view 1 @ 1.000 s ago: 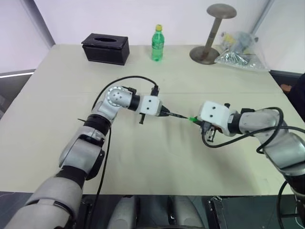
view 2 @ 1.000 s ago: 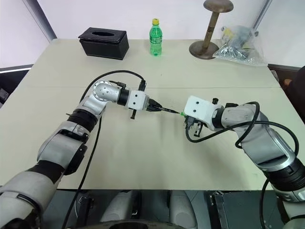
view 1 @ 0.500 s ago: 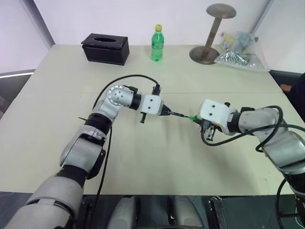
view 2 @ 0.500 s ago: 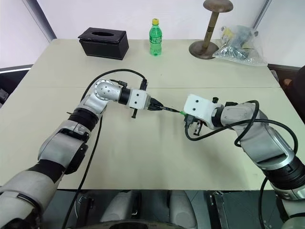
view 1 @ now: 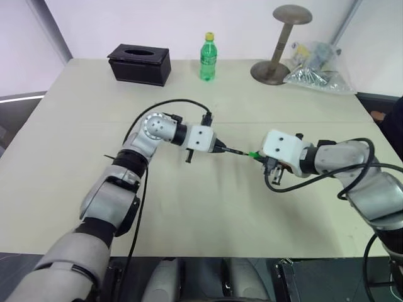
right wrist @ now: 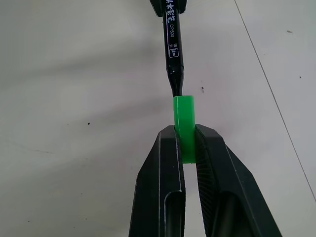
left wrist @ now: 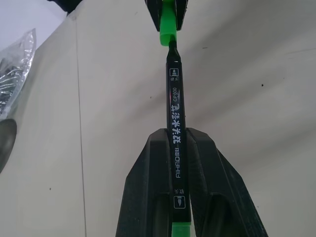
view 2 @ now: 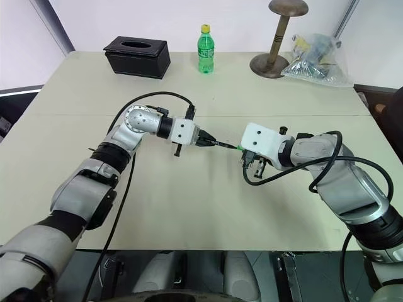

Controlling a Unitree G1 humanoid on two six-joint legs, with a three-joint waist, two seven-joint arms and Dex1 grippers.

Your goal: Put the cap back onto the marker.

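Both arms raised, facing — left claw (left wrist: pixel 175 197) clamps marker (left wrist: pixel 174 113), right claw (right wrist: pixel 186 148) clamps cap (right wrist: pixel 184 123) (tip inside).

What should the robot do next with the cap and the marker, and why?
Probably press the two together along the marker's line. The right hand is shut on the green cap, the left hand is shut on the marker, and the marker's end sits at the cap's mouth, looking lined up. How far it is in cannot be told.

Black marker (left wrist: pixel 174 123) held level above table, tip inside green cap (right wrist: pixel 183 127); cap only partly on.
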